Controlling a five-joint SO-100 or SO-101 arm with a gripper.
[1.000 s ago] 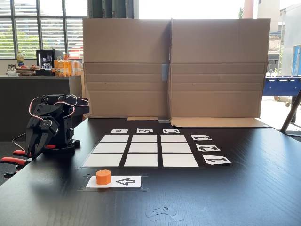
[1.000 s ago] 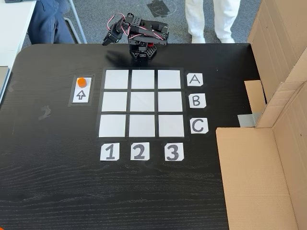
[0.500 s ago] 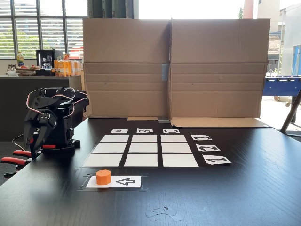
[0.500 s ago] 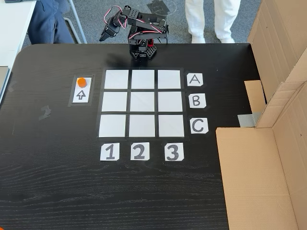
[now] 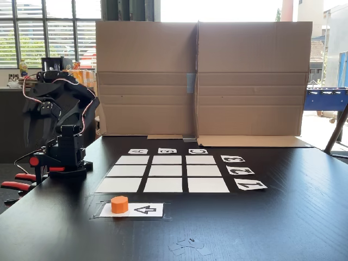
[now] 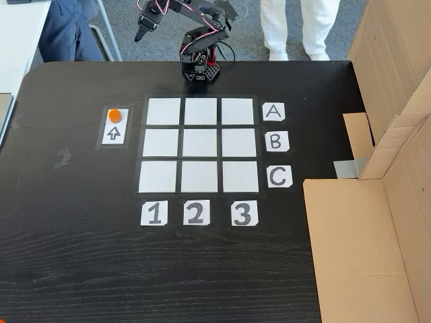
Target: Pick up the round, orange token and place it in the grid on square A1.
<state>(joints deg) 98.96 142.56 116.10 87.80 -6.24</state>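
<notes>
The orange token sits on one end of the white arrow card, beside the grid. Square A1 is the bare corner cell nearest that card. My gripper hangs in the air off the table's edge beside the arm's base. It points down, its fingers are partly open and it holds nothing. It is well apart from the token.
Letter cards and number cards edge the grid. A tall cardboard wall closes one side of the table. Red clamps hold the base. A person's legs stand beyond the table. Paper scraps lie near the front.
The arm has unfolded and lifted from its low folded pose; the gripper rose almost straight up. The token and cards have not moved.
</notes>
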